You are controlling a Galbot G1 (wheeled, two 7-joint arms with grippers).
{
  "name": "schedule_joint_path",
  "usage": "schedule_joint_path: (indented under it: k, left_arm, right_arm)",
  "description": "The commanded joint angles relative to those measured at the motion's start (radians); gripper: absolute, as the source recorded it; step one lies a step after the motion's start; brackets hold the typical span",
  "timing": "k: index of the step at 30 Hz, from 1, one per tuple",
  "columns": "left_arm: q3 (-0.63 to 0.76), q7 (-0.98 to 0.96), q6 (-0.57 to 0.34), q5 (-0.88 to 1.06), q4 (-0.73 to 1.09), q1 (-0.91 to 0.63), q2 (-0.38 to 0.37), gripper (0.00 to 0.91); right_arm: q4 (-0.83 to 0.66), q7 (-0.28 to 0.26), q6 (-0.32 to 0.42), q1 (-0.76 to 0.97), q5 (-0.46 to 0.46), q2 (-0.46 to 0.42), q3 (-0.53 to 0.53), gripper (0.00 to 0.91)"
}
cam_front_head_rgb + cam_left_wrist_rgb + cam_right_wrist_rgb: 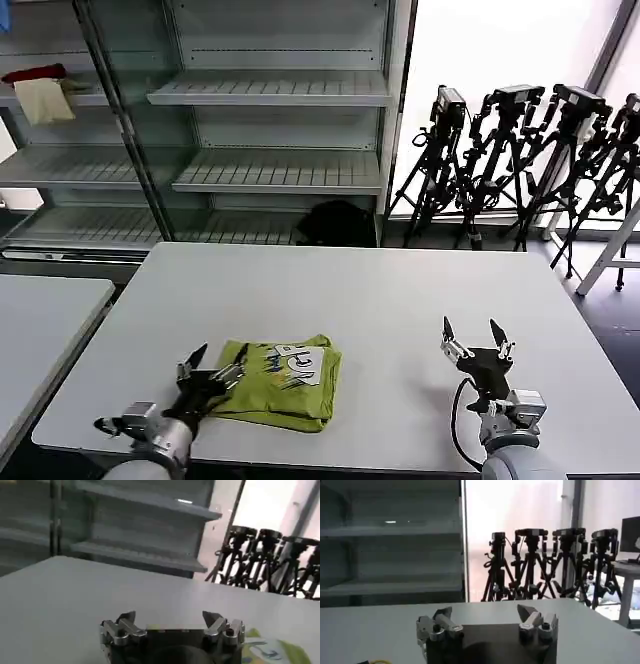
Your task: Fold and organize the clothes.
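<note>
Head camera overlooks the table [380, 290]; wrist cameras skim it, facing shelves [270, 90].

A robotics lab: bare metal shelving [270, 130], camera tripods [530, 160] by the window, white worktable [380, 290].

Room and furnishings behind the work area

A white surface [380, 300] is set in the foreground, with a second white table [40, 320] just beside it on the left. Behind them, grey metal shelving [270, 120] with slatted shelves is ranged along the back wall; a red cloth [35, 73] and a cream cloth [45, 100] are laid on an upper shelf at the far left, and a dark bundle [335, 222] is seen low against the shelving. To the right, a bright window [500, 50] is fitted, washed out by daylight, and a row of black camera tripods [520, 160] is stood before it on a dark floor [610, 310].
</note>
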Motion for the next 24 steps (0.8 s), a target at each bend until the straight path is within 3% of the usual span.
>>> schedule_joint_path:
  k: [1,12,18,21,22,24]
  left_arm:
    - [-0.154,0.062,0.014,-0.104,0.076,0.028,0.061,0.907]
    - [-0.051,0.054,0.032,-0.123,0.039,0.036,0.013,0.907]
    - [-0.028,0.048,0.010,-0.019,0.066,0.037,0.005,0.907]
    - [-0.020,0.050,-0.014,0.018,0.081,0.042,0.005,0.746]
    - [-0.015,0.048,-0.016,0.018,0.084,0.043,0.006,0.584]
    - [-0.009,0.049,-0.021,0.041,0.089,0.044,0.005,0.393]
  right_arm:
    - [-0.023,0.001,-0.001,0.003,-0.001,0.001,-0.001,0.907]
    - [-0.031,0.006,0.002,0.000,0.002,-0.006,0.015,0.907]
    - [-0.037,0.031,-0.007,0.012,0.002,0.001,0.010,0.907]
    - [-0.047,0.039,-0.009,0.016,0.003,-0.001,0.011,0.907]
    - [-0.053,0.039,-0.009,0.018,0.005,-0.001,0.012,0.907]
    - [-0.058,0.042,-0.009,0.021,0.007,0.000,0.013,0.907]
